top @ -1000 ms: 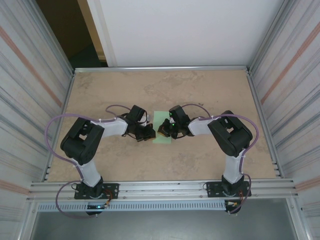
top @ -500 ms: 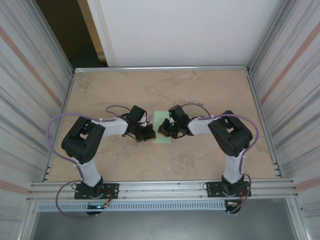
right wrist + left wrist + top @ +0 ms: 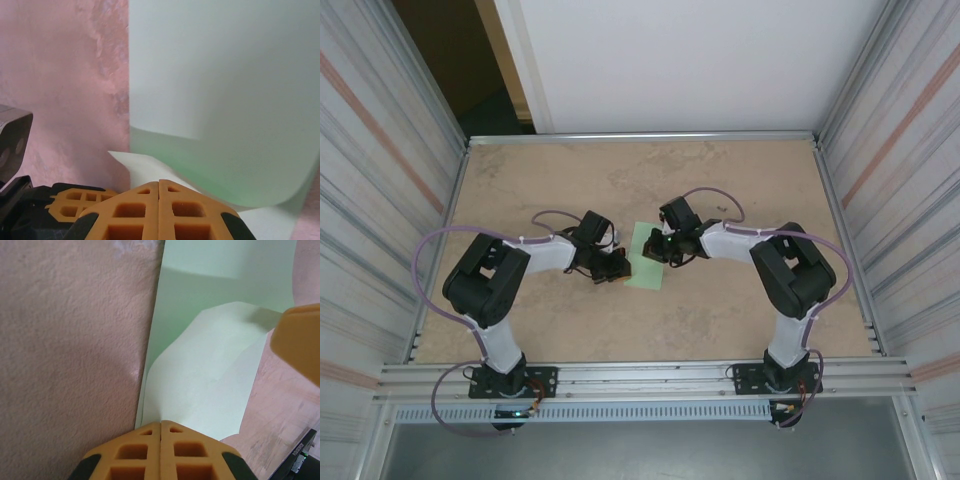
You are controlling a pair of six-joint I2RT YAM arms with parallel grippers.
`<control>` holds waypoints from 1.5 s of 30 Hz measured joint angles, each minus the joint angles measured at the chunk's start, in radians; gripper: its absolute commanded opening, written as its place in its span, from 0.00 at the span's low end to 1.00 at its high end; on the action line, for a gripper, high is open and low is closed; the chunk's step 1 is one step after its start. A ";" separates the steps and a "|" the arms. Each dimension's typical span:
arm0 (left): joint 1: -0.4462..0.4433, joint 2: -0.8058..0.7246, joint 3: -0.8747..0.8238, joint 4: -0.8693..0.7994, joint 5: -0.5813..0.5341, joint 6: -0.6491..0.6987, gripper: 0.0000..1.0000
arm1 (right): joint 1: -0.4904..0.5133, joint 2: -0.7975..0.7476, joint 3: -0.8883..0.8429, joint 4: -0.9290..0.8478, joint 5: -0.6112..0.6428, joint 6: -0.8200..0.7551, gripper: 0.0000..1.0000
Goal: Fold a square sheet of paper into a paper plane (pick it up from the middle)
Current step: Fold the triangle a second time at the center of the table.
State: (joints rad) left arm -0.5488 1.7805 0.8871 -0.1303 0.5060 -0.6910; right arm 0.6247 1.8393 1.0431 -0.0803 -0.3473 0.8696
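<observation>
My left claw [image 3: 161, 424] and right claw [image 3: 159, 182] are both pressed together, tips at the square sheet of paper [image 3: 642, 270] mid-table [image 3: 720, 180], its flap [image 3: 210, 375] lifted. Whether either pinches it, I cannot tell. I'd line up the edges, then press the crease slowly.

Arms bent inward, left claw [image 3: 619, 268], right claw [image 3: 656, 246] (both pinched closed)
</observation>
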 measured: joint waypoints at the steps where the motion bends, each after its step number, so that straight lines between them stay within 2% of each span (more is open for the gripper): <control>1: 0.000 0.000 0.000 0.000 0.000 0.000 0.00 | 0.002 0.006 0.002 -0.001 -0.005 -0.004 0.00; 15: 0.000 -0.008 0.002 -0.011 0.000 0.000 0.00 | -0.050 0.051 -0.014 -0.005 -0.019 -0.007 0.00; 19: 0.000 -0.056 0.002 -0.017 0.000 -0.005 0.07 | -0.050 0.051 -0.023 0.011 -0.019 0.012 0.00; 24: -0.026 -0.114 -0.030 0.087 -0.010 -0.063 0.09 | -0.050 0.051 -0.035 0.038 -0.019 0.032 0.00; 30: -0.058 -0.100 -0.122 0.227 -0.015 -0.169 0.09 | -0.050 0.051 -0.047 0.063 -0.019 0.043 0.00; 45: -0.059 -0.057 -0.128 0.292 -0.048 -0.206 0.09 | -0.054 0.051 -0.053 0.080 -0.019 0.046 0.00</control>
State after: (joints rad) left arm -0.6075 1.7237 0.7589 0.1619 0.4576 -0.8967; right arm 0.5709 1.8900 0.9897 -0.0002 -0.3668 0.9157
